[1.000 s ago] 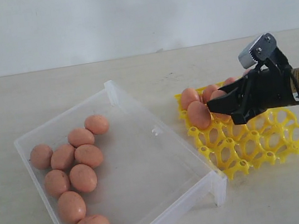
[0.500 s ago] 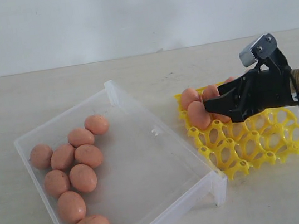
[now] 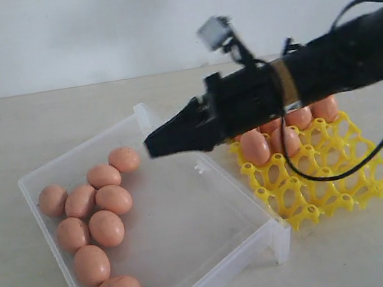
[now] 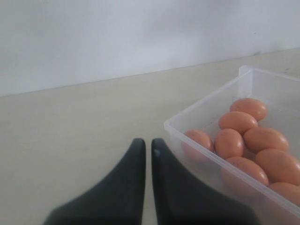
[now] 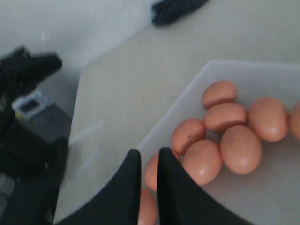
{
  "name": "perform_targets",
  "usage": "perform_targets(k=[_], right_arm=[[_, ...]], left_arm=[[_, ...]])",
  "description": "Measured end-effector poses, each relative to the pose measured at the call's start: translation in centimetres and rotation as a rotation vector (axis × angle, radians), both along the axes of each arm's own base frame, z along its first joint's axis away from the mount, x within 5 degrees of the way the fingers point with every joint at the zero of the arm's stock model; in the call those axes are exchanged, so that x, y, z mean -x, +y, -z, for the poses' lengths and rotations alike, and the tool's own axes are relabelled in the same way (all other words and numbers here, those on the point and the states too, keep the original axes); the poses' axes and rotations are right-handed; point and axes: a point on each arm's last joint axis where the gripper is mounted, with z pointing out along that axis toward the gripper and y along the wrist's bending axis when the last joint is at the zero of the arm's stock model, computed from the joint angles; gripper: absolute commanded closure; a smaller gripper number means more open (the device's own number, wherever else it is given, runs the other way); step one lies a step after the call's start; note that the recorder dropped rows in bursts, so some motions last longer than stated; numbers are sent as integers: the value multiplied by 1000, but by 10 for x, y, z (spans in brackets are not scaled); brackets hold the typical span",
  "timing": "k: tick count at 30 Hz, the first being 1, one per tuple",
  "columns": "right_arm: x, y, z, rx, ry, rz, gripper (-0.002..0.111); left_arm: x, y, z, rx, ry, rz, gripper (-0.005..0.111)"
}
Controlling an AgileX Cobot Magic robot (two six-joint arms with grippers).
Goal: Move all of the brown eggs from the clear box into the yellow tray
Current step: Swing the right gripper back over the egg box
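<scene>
My right pincer (image 3: 150, 147) is closed and empty above the box (image 3: 187, 209), where I count 10 eggs (image 3: 106, 228) along its left side. More fill the tray's (image 3: 327, 181) far cups. My left pincer (image 4: 147, 143) is closed over the surface (image 4: 70, 122), just beside the box.

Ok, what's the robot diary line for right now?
right tool: shut, empty, above clear box | left tool: shut | brown eggs: some in box, some in yellow tray

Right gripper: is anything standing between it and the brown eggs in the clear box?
Nothing visible does. The right gripper, shut and empty, hangs over the clear box, with only open air between it and the brown eggs.
</scene>
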Motion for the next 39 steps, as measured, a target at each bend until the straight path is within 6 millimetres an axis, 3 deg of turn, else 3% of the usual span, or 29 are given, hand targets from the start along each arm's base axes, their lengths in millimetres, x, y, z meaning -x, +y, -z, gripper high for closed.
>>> perform_targets(k=[3, 6, 8, 13, 22, 24, 27, 31, 34, 39], right_arm=[[6, 47, -6, 149, -87, -51, 108], [15, 98, -12, 289, -274, 15, 108], [14, 107, -11, 363, -367, 90, 108], [3, 104, -9, 555, -617, 216, 108], [-18, 74, -15, 954, -872, 498, 108], [-19, 61, -14, 1106, -851, 553, 108], [-18, 31, -3, 1326, -651, 576, 108], [-12, -13, 15, 1437, -149, 451, 108], [-1, -13, 18, 1306, 87, 228, 108], [-1, 21, 3, 976, 92, 84, 104]], left_arm=[[0, 0, 0, 0, 0, 0, 103], [0, 0, 0, 0, 0, 0, 103], [0, 0, 0, 0, 0, 0, 103], [0, 0, 0, 0, 0, 0, 103], [0, 0, 0, 0, 0, 0, 103], [0, 0, 0, 0, 0, 0, 103], [0, 0, 0, 0, 0, 0, 103], [0, 0, 0, 0, 0, 0, 103], [0, 0, 0, 0, 0, 0, 103], [0, 0, 0, 0, 0, 0, 103]])
